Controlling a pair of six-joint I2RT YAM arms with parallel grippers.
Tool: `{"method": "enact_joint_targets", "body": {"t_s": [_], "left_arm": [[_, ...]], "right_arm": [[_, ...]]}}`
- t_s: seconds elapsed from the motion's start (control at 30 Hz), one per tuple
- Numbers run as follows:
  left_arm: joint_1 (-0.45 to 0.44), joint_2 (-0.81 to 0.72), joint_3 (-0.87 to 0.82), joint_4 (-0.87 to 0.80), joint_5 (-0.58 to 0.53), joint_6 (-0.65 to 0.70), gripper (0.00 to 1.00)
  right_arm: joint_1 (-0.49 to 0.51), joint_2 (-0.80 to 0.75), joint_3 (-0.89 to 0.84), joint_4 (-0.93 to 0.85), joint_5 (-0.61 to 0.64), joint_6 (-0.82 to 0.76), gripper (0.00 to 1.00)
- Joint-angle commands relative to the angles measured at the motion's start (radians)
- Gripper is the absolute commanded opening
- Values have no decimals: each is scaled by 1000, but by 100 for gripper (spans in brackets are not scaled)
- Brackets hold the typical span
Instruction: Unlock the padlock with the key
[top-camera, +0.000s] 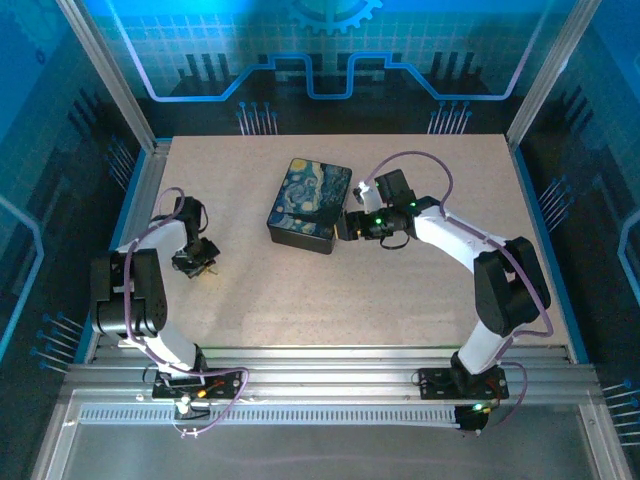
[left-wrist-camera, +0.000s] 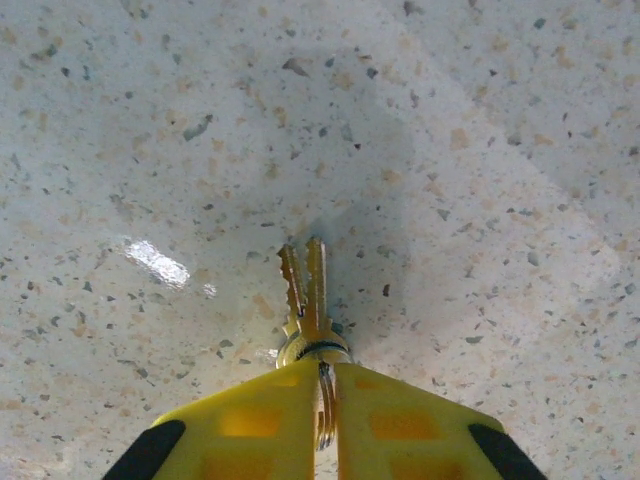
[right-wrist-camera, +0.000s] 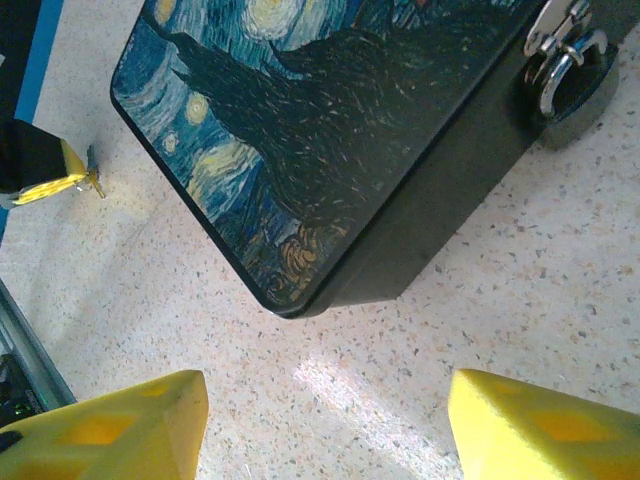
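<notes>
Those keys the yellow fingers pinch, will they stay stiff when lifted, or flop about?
Probably flop: the left gripper seems to pinch the ring, so both keys could swing. They look thin metal, likely light and slippery.

In the left wrist view, the heads of the keys (left-wrist-camera: 305, 285) are showing just above the left gripper's (left-wrist-camera: 326, 365) yellow fingers (left-wrist-camera: 250, 425), which are running off the bottom edge. In the right wrist view, the tin box (right-wrist-camera: 330, 150) is running past the top edge. The padlock (right-wrist-camera: 575, 85) is showing dark and blurred, its keyhole impossible to make out.
</notes>
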Motion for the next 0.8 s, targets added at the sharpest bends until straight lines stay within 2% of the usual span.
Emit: {"method": "enact_joint_targets", "body": {"t_s": [0.0, 0.13, 0.23, 0.4, 0.53, 0.77], "left_arm": [[-12, -12, -14, -6, 19, 9, 9], [-33, -40, -3, -31, 31, 7, 6], [-102, -75, 24, -64, 46, 3, 5], [-276, -116, 64, -117, 31, -54, 4], [-449, -112, 107, -105, 37, -148, 4], [-757, 77, 322, -89, 10, -239, 4]], "right_arm": [[0, -18, -12, 6, -14, -2, 66], [-1, -25, -17, 6, -17, -2, 66], [-8, -35, -25, 5, -19, -6, 66], [-54, -65, -45, -7, -23, -7, 66], [-120, -102, -58, -45, -4, -8, 64], [-263, -138, -97, -141, 46, 2, 59]]}}
